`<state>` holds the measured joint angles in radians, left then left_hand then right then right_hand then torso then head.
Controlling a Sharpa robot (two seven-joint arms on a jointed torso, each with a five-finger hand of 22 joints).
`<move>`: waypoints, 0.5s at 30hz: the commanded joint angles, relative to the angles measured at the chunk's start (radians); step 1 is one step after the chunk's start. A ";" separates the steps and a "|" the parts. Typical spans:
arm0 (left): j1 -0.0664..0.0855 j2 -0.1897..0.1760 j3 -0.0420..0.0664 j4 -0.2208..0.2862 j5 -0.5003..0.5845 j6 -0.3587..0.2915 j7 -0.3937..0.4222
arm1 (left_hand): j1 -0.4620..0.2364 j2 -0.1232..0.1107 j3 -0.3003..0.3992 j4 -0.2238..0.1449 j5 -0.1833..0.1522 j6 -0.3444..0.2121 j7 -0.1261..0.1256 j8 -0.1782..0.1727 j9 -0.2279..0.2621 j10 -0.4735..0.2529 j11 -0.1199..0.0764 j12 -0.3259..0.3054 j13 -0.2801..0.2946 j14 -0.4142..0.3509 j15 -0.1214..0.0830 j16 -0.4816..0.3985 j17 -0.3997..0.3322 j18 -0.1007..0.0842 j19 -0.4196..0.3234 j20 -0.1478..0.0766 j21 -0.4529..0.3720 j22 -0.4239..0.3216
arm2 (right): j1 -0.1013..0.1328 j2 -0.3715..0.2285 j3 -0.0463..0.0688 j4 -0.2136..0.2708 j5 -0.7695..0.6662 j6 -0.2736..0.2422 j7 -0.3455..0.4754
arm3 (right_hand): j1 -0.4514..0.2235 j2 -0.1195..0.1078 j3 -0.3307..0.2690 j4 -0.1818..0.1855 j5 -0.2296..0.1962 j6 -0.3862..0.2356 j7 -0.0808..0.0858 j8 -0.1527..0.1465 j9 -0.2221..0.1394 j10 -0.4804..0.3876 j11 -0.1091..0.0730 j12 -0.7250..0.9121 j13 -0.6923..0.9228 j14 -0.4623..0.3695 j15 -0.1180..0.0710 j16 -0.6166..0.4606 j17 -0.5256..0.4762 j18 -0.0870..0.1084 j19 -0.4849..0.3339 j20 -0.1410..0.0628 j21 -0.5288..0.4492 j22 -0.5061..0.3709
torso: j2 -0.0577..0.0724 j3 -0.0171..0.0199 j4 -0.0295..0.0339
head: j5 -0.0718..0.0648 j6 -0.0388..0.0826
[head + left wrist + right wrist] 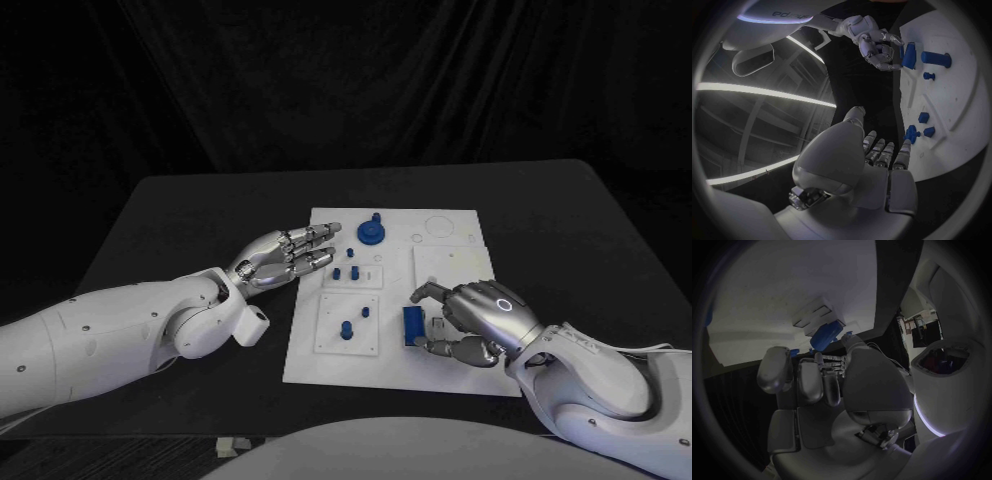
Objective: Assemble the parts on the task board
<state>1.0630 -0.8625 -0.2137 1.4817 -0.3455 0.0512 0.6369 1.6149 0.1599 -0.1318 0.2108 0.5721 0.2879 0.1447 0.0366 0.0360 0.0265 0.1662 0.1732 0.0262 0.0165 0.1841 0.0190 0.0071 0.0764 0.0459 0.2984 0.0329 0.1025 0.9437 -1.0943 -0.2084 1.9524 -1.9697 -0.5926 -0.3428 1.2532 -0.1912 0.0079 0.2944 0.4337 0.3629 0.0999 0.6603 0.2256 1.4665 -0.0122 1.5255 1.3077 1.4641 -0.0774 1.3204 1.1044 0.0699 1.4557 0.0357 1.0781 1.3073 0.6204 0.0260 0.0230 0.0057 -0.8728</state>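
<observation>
Opening my right robot hand (pixel 469 320) by a blue block on the white board (pixel 447 375); my left robot hand (pixel 281 258) rests released beside it.

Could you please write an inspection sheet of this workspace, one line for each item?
Surface: black table, with the white task board in its middle.
Job's things: small blue parts stand on the board; a round blue part sits near its far edge.
Clutter: nothing seen.
Hands: left hand hovers at the board's left edge, fingers apart, holding nothing; right hand opens by a blue block on the board.
Cables: nothing seen.
Surroundings: dark curtain behind the table.
</observation>
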 commanded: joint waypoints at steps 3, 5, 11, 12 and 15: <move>-0.001 0.001 0.001 0.002 0.003 0.010 0.014 | 0.009 0.001 0.001 -0.004 0.004 0.002 0.049 0.001 0.000 0.000 0.007 -0.002 0.000 -0.002 0.006 0.004 0.001 -0.013 0.006 -0.002 0.004 0.001 | -0.002 -0.004 0.000 0.006 -0.001 0.032 -0.016 | -0.013 -0.069 -0.078 0.006 -0.197 -0.076 0.000 -0.021 -0.026 0.069 0.009 -0.008 0.206 0.003 0.008 -0.006 -0.006 0.017 -0.008 0.003 -0.014 0.147 | 0.001 0.0000 0.0008 | 0.000 0.000; -0.001 0.001 0.001 0.003 0.003 0.010 0.014 | 0.009 0.001 0.001 -0.004 0.004 0.002 0.049 0.001 0.000 0.000 0.007 -0.002 0.000 -0.002 0.006 0.004 0.001 -0.013 0.006 -0.002 0.004 0.001 | -0.002 -0.005 0.000 0.007 -0.001 0.033 -0.016 | -0.019 -0.078 -0.086 0.007 -0.224 -0.083 0.000 -0.016 -0.029 0.069 0.009 -0.009 0.205 0.002 0.008 -0.006 -0.006 0.017 -0.009 0.003 -0.018 0.146 | 0.000 -0.0001 0.0005 | 0.000 0.000; -0.001 0.001 0.001 0.002 0.003 0.011 0.013 | 0.009 0.001 0.001 -0.004 0.004 0.002 0.049 0.001 0.000 0.000 0.007 -0.002 0.000 -0.002 0.006 0.004 0.001 -0.013 0.006 -0.002 0.004 0.001 | -0.002 -0.007 0.000 0.007 -0.001 0.037 -0.016 | -0.015 -0.069 -0.078 0.006 -0.239 -0.075 0.000 0.007 -0.029 0.069 0.009 -0.009 0.205 0.002 0.009 -0.005 -0.005 0.017 -0.009 0.004 -0.018 0.147 | 0.000 -0.0001 0.0000 | 0.000 0.000; -0.001 0.001 0.001 0.002 0.003 0.011 0.013 | 0.009 0.001 0.001 -0.004 0.004 0.002 0.049 0.001 0.000 0.000 0.007 -0.002 0.000 -0.002 0.006 0.004 0.001 -0.013 0.006 -0.002 0.004 0.001 | -0.002 -0.007 0.000 0.007 -0.001 0.037 -0.016 | -0.013 -0.064 -0.073 0.006 -0.229 -0.070 0.000 0.015 -0.028 0.068 0.009 -0.009 0.205 0.002 0.009 -0.005 -0.005 0.018 -0.009 0.004 -0.019 0.147 | 0.000 0.0001 0.0003 | -0.001 0.000; -0.001 0.002 0.001 0.002 0.003 0.011 0.013 | 0.010 0.002 0.002 -0.005 0.005 0.002 0.049 0.001 0.001 0.000 0.007 -0.001 0.000 -0.002 0.005 0.004 0.001 -0.013 0.006 -0.002 0.003 0.001 | -0.003 -0.006 0.000 0.005 -0.001 0.039 -0.016 | -0.004 -0.048 -0.059 0.005 -0.195 -0.060 -0.001 0.036 -0.027 0.068 0.009 -0.009 0.204 0.001 0.009 -0.006 -0.006 0.018 -0.009 0.005 -0.022 0.146 | 0.000 0.0001 0.0001 | -0.001 0.000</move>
<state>1.0629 -0.8627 -0.2137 1.4820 -0.3455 0.0520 0.6364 1.6149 0.1599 -0.1318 0.2109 0.5720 0.2878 0.1447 0.0366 0.0360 0.0265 0.1662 0.1732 0.0262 0.0165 0.1841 0.0190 0.0070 0.0763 0.0458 0.2984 0.0329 0.1024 0.9437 -1.1001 -0.2086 1.9567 -1.9679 -0.5653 -0.3444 1.2515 -0.2460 -0.0524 0.2992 0.2387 0.2970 0.0998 0.6965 0.1976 1.4665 -0.0123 1.5211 1.3076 1.4668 -0.0747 1.3204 1.0990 0.0699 1.4522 0.0392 1.0607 1.3077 0.6205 0.0260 0.0235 0.0049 -0.8728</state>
